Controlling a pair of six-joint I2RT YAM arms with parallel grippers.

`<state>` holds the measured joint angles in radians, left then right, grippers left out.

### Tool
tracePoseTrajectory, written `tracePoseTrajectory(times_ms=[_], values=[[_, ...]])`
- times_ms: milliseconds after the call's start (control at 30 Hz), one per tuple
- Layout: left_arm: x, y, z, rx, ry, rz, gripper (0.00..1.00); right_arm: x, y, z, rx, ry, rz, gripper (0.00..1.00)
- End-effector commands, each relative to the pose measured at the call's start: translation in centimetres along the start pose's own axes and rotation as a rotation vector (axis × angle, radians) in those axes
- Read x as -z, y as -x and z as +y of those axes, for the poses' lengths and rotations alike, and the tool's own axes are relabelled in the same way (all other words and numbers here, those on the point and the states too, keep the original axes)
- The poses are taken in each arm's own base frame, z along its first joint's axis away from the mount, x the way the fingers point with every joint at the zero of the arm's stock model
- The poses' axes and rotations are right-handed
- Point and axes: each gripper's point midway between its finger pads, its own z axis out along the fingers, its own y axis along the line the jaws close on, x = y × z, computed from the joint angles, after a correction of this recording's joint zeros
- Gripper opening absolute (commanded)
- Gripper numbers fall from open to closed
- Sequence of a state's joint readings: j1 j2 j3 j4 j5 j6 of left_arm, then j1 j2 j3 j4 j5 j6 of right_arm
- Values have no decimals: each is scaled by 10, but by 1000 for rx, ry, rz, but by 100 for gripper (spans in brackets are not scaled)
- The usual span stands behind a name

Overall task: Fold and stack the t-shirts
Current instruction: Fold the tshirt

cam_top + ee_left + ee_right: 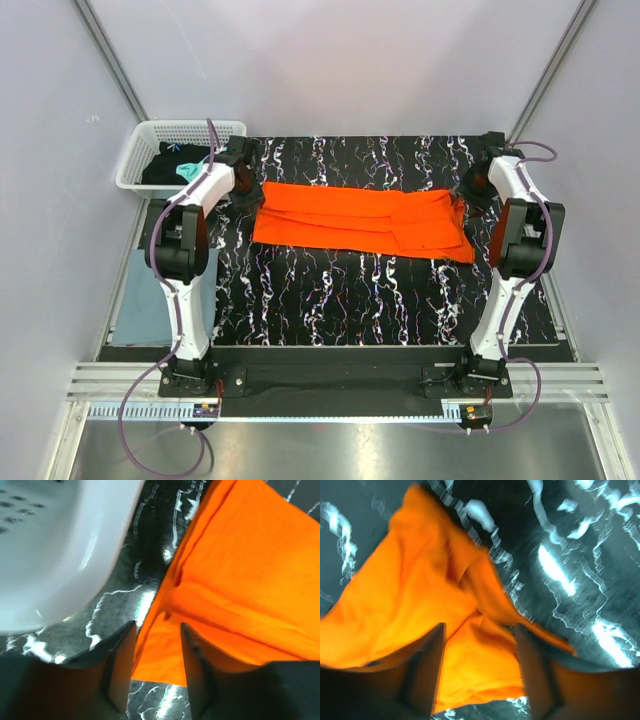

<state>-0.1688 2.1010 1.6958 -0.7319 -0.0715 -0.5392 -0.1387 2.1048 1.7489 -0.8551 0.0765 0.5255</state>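
Observation:
A bright orange t-shirt (360, 222), folded into a long strip, lies across the far half of the black marbled mat (350, 295). My left gripper (246, 188) is open at the shirt's left end; in the left wrist view the shirt's corner (250, 570) lies between the spread fingers (157, 630). My right gripper (474, 190) is open at the shirt's right end; in the right wrist view the bunched orange cloth (410, 600) lies between its fingers (480, 630). Black (165, 168) and teal (187, 171) tees sit in the basket. A slate grey-blue tee (140, 300) lies flat on the mat's near left corner.
A white lattice basket (150, 133) stands at the far left corner, close to my left gripper; its rim fills the upper left of the left wrist view (60, 555). White walls enclose the table on three sides.

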Motion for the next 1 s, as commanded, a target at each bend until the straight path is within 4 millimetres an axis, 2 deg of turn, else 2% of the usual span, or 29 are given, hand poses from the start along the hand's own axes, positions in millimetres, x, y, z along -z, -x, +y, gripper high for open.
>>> tracePoseTrajectory(times_ms=[0,100,167,200,233,267,333,367,400,433,467,500,533,600,767,967], values=[[54,34,-1,-73,17,-160,53,30,30,-5,-8,1,-70,75],[89,25,1,-98,1,-208,60,67,26,-3,39,52,-102,79],[95,8,-3,-111,-41,-183,60,86,-1,27,112,170,-104,80],[105,6,-8,-117,-71,-191,58,90,-15,41,147,201,-97,80],[105,-2,-12,-131,-90,-175,56,95,-45,67,211,252,-62,76],[104,-11,-15,-142,-107,-150,52,94,-66,77,243,269,-34,74],[103,-21,-23,-171,-134,-135,50,93,-92,93,276,292,-6,73],[100,-28,-27,-193,-152,-118,47,88,-116,107,323,308,11,70],[98,-33,-33,-204,-181,-104,44,85,-125,111,336,306,22,67],[92,-38,-37,-219,-187,-91,43,81,-136,116,337,306,44,59],[87,-47,-47,-230,-241,-57,42,73,-152,120,351,298,82,44],[82,-50,-50,-229,-251,-40,37,68,-159,122,351,288,96,40],[70,-58,-52,-228,-248,-4,34,61,-164,121,340,265,104,37],[62,-60,-59,-241,-256,8,33,54,-178,120,360,244,111,31],[36,-58,-62,-293,-213,18,33,34,-197,118,378,240,143,32],[23,-64,-56,-291,-179,43,33,18,-191,123,412,215,128,36]])
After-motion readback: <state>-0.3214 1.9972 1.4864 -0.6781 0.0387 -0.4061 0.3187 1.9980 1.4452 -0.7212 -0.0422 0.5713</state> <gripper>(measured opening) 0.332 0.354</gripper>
